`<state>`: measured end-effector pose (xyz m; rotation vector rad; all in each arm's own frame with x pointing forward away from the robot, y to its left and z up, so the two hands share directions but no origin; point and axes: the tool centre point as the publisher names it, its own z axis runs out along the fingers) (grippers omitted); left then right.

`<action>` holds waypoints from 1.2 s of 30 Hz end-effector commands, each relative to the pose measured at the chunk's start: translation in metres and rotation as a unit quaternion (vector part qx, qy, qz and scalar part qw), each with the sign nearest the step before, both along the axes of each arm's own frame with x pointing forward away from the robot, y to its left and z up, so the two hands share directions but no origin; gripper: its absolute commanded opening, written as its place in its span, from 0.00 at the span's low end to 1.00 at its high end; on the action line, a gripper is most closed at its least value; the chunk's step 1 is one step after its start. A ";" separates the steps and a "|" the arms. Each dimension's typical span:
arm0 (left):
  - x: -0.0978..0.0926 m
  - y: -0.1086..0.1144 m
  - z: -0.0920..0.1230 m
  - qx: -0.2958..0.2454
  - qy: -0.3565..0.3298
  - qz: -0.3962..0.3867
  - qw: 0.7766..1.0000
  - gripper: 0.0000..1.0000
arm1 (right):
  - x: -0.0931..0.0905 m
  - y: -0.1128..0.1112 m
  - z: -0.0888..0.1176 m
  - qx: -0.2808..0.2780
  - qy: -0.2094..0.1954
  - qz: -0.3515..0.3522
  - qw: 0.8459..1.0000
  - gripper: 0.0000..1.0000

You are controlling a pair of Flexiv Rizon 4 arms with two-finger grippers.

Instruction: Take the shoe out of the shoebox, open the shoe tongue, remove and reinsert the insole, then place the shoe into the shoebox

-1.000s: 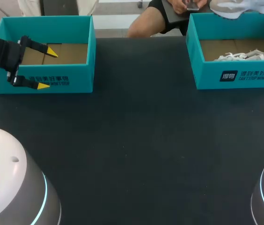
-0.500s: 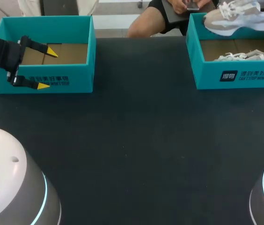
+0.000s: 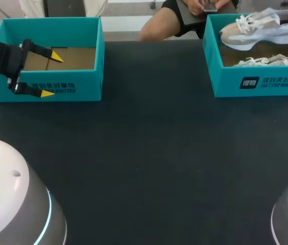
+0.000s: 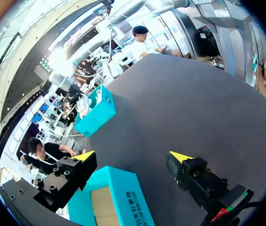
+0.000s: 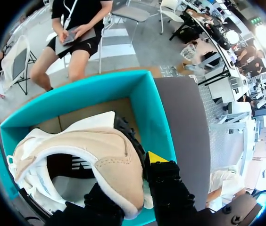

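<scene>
A beige and white sneaker with white laces hangs over the teal right shoebox, toe toward the table's middle. My right gripper is shut on the sneaker's heel, one finger inside the collar and the yellow-tipped finger outside. Another pale shoe lies in that box. At the far left, my left gripper stands open in the air above the left shoebox. Nothing is between the left gripper's fingers.
The left shoebox shows only its brown cardboard floor. Dark tabletop stretches between the two boxes. The right shoebox appears far ahead of the left gripper. A seated person is beyond the table's far edge and touches nothing on it.
The sneaker held by my right gripper has come from the head view's top edge down over the right shoebox. My left arm has not moved.
</scene>
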<state>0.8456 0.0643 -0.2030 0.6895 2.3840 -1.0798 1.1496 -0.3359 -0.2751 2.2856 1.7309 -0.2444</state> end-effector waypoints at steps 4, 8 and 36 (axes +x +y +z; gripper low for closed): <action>0.000 0.000 0.000 0.002 0.001 0.000 1.000 1.00 | 0.008 0.005 -0.017 0.005 0.003 0.003 1.000 0.00; 0.000 0.000 0.000 0.002 0.001 0.000 1.000 1.00 | 0.009 0.008 -0.026 0.009 0.006 0.002 1.000 0.00; 0.000 0.000 0.000 0.002 0.001 0.000 1.000 1.00 | 0.021 0.002 -0.070 0.008 0.020 -0.012 1.000 0.00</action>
